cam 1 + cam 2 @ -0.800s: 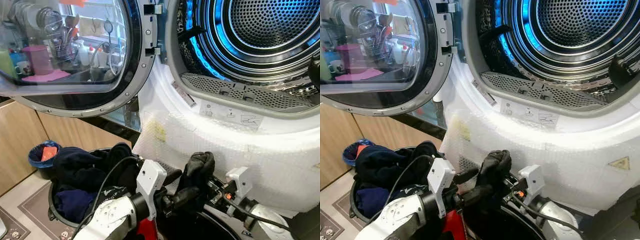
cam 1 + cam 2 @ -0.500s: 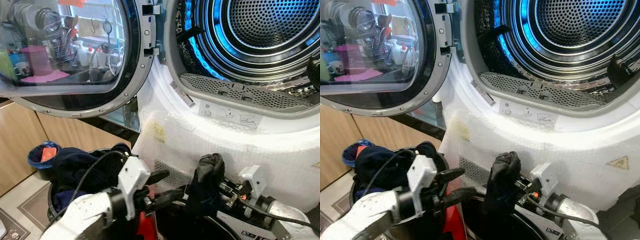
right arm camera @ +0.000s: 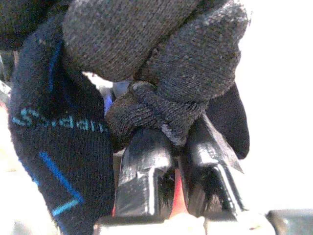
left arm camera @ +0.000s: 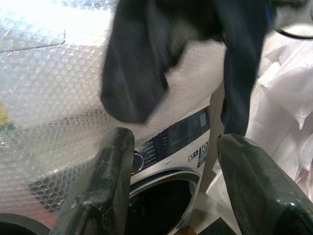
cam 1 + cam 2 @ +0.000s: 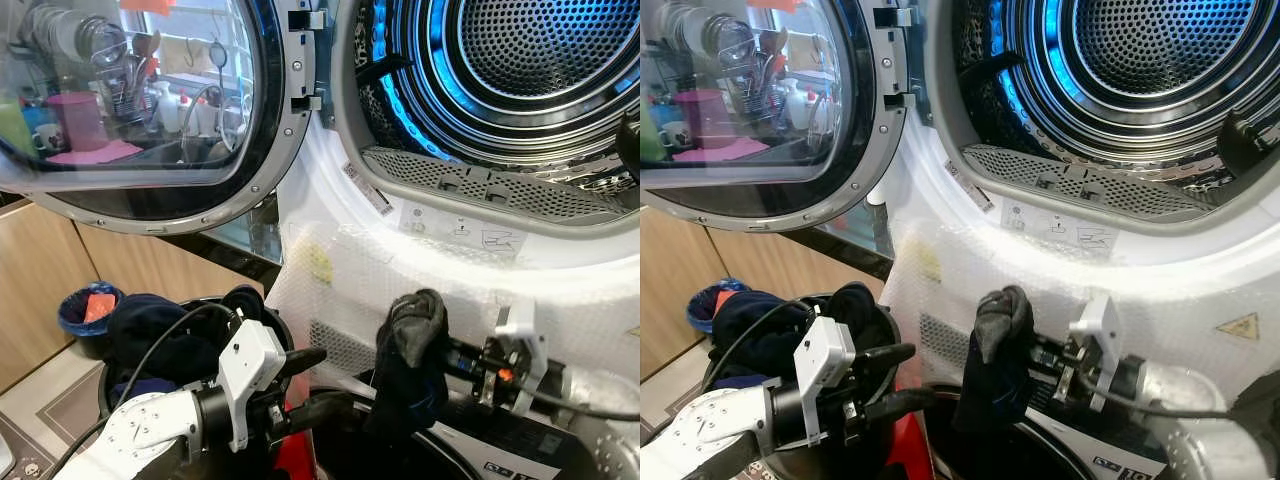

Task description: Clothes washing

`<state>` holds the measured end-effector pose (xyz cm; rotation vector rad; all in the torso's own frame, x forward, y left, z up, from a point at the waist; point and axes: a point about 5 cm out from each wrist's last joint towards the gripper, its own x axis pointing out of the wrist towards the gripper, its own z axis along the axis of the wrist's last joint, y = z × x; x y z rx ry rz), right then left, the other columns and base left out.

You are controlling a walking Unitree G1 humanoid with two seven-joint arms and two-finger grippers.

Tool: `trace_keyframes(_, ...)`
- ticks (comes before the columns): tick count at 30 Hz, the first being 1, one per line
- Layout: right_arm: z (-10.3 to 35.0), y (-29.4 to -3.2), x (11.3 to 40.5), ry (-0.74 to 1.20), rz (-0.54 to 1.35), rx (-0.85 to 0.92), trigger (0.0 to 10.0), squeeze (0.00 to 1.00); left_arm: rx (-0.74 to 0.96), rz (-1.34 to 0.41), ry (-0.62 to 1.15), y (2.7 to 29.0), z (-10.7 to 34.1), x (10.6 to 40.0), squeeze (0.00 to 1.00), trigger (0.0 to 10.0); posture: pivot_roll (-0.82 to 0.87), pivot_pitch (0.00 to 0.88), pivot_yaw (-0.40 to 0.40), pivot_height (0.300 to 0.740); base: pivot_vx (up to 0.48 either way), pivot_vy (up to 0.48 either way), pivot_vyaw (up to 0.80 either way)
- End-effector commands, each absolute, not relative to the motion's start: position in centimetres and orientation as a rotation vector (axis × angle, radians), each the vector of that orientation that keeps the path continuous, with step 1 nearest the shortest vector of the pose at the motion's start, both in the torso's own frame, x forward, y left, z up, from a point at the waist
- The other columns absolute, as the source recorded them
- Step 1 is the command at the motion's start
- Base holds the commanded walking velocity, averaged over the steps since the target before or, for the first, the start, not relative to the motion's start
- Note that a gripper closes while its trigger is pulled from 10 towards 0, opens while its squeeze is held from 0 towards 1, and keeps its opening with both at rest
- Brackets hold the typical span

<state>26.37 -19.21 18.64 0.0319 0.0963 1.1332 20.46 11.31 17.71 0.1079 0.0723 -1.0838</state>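
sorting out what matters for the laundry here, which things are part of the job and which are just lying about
Part of the job:
- dark socks, clamped in the right gripper
- open drum of the machine
- basket of dark clothes
- left gripper, open, beside the socks

Just lying about:
- small blue bin
- bubble wrap on the machine front
- kitchenware seen through the door glass
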Motion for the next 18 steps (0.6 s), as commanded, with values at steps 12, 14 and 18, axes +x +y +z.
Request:
trace_keyframes(12, 28.0, -15.4, 30.6, -0.121, 1.138, 0.144, 10.0, 0.0, 0.13, -1.043, 0.025, 11.1, 19.4, 19.2, 0.0, 10.0, 0.12, 0.0, -0.108, 0.74, 0.0, 0.0, 0.0)
trace_keyframes(14, 29.3, -14.9, 32.6, -0.094, 1.039, 0.151, 10.0, 0.0, 0.115, -1.027, 0.017, 11.0, 19.7, 19.0, 0.0, 10.0, 0.13, 0.0, -0.116, 0.74, 0.0, 0.0, 0.0)
trace_keyframes(18, 31.2, -14.4, 35.0, -0.075, 0.95, 0.135, 10.0, 0.0, 0.093, -1.009, 0.015, 10.9, 20.0, 18.4, 0.0, 10.0, 0.14, 0.0, -0.132, 0.74, 0.0, 0.0, 0.0)
